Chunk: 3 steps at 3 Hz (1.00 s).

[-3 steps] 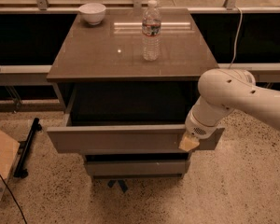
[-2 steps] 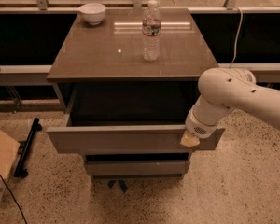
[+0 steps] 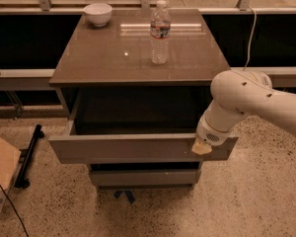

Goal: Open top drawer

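Item 1. Top drawer (image 3: 133,149): wide grey-brown flat front, no handle. It stands pulled out well past the front edge of the bench, and its inside is dark in shadow. The front runs almost the full width of the bench.

Item 2. Gripper (image 3: 202,147): tan tip on a white arm (image 3: 251,98) that reaches in from the right. The tip lies against the drawer front at its right end, near the upper rim. Whether the gripper is closed or spread cannot be told.

Item 3. Bench top (image 3: 103,58): grey-brown, glossy, with a bright light spot near its middle.

Item 4. White bowl (image 3: 97,14): upright, at the back left corner of the bench.

Item 5. Water bottle (image 3: 160,32): clear plastic, labelled, capped, upright. It stands right of the middle of the bench, well apart from the bowl.

Item 6. Lower drawer front (image 3: 145,177): shorter, grey, below the top drawer and set further back.

Item 7. Cardboard box (image 3: 2,174): on the speckled floor beyond the left edge of the bench, beside a black bar (image 3: 29,154).

Item 8. White cable (image 3: 248,33): hanging behind the back right corner.
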Motion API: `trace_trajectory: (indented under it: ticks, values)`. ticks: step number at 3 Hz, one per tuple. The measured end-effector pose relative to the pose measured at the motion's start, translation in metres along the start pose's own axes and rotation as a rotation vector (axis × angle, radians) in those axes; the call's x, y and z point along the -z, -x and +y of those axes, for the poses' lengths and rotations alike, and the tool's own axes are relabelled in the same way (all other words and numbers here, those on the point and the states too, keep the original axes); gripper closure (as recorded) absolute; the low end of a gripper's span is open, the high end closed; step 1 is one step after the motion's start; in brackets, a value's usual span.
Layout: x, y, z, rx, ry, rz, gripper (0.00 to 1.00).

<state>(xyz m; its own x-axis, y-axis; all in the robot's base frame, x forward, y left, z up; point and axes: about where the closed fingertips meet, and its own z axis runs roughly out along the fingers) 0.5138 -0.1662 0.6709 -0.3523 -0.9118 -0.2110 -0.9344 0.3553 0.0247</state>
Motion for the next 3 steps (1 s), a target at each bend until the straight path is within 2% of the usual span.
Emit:
trace_trajectory:
  ticks: [1,3]
  values:
    - [0.0005,0.0001,0.0000,0.000,0.000,0.000,0.81]
    - [0.0023,0.0005,0.0001,0.000,0.000,0.000,0.34]
